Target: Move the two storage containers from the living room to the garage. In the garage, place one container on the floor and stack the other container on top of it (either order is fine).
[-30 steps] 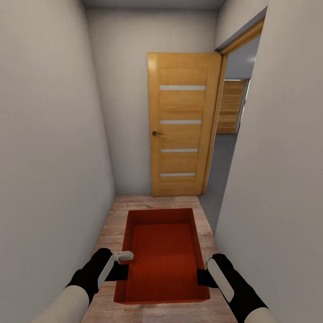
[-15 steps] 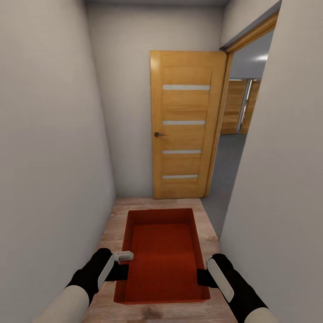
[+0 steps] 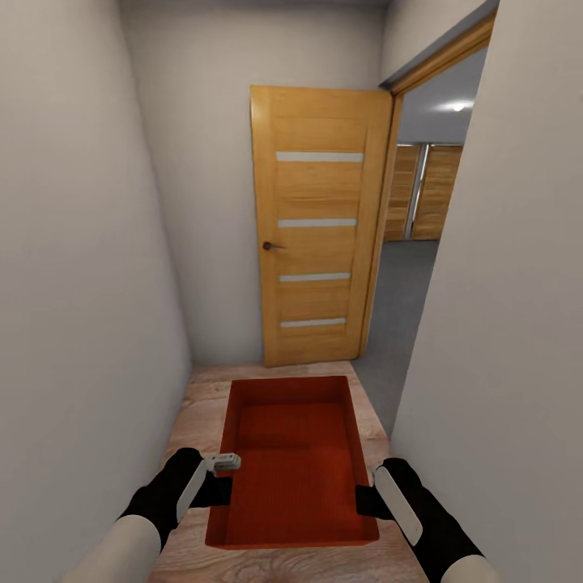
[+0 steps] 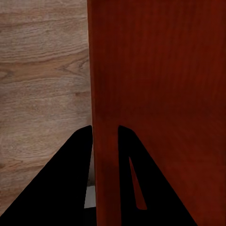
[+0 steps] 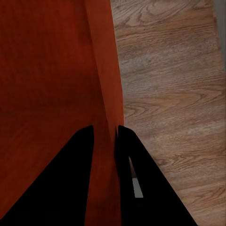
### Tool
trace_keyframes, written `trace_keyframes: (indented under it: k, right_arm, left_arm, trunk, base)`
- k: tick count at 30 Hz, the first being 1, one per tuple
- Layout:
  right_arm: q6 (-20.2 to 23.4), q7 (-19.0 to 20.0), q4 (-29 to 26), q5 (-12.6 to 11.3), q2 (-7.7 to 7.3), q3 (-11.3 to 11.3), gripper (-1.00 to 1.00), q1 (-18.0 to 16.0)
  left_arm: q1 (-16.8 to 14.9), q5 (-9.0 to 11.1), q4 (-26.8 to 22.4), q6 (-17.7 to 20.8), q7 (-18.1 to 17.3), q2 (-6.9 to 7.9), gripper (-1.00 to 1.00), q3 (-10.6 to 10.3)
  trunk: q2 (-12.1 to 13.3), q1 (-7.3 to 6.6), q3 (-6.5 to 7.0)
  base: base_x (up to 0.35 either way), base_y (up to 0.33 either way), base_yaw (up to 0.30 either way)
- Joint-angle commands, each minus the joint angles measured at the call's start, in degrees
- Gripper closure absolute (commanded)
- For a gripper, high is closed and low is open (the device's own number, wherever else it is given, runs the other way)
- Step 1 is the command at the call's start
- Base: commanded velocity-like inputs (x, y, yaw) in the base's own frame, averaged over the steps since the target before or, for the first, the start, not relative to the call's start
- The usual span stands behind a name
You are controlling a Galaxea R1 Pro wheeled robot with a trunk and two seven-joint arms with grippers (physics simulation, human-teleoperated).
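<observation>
Head view: bin (image 3: 293, 461) carried over plank floor (image 3: 202, 409), left gripper (image 3: 220, 484) and right gripper (image 3: 362, 500) each clamped on a side wall. Door (image 3: 316, 223) and doorway (image 3: 409, 243) have shifted left: camera turning toward grey garage floor (image 3: 397, 300). Delivery pending.

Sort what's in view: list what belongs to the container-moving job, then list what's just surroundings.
Job:
- storage container, orange-red, carried
- left pincer, clamped on its side wall
- right pincer, clamped on the opposite wall
- grey floor beyond the doorway

Surroundings:
- wooden door, open
- wood plank flooring
- hallway walls
</observation>
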Motion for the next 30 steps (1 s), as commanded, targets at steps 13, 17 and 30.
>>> trace_keyframes:
  k: [13,17,30]
  right_arm:
    - [-0.3,-0.4,-0.1,-1.5,-0.01,0.0,1.0,-0.1]
    - [-0.3,-0.4,-0.1,-1.5,-0.01,0.0,1.0,-0.1]
    - [-0.3,-0.4,-0.1,-1.5,-0.01,0.0,1.0,-0.1]
  left_arm:
    - [-0.1,0.9,-0.1,0.3,0.3,0.01,1.0,0.1]
    - [0.0,0.9,-0.1,0.3,0.3,0.01,1.0,0.1]
    - [0.0,0.9,-0.1,0.3,0.3,0.01,1.0,0.1]
  trunk:
    - [-0.1,0.02,-0.09]
    - [-0.1,0.02,-0.09]
    - [-0.1,0.02,-0.37]
  base:
    - [0.135,0.002,-0.002]
    - [0.324,0.0,0.0]
    - [0.33,0.0,0.065]
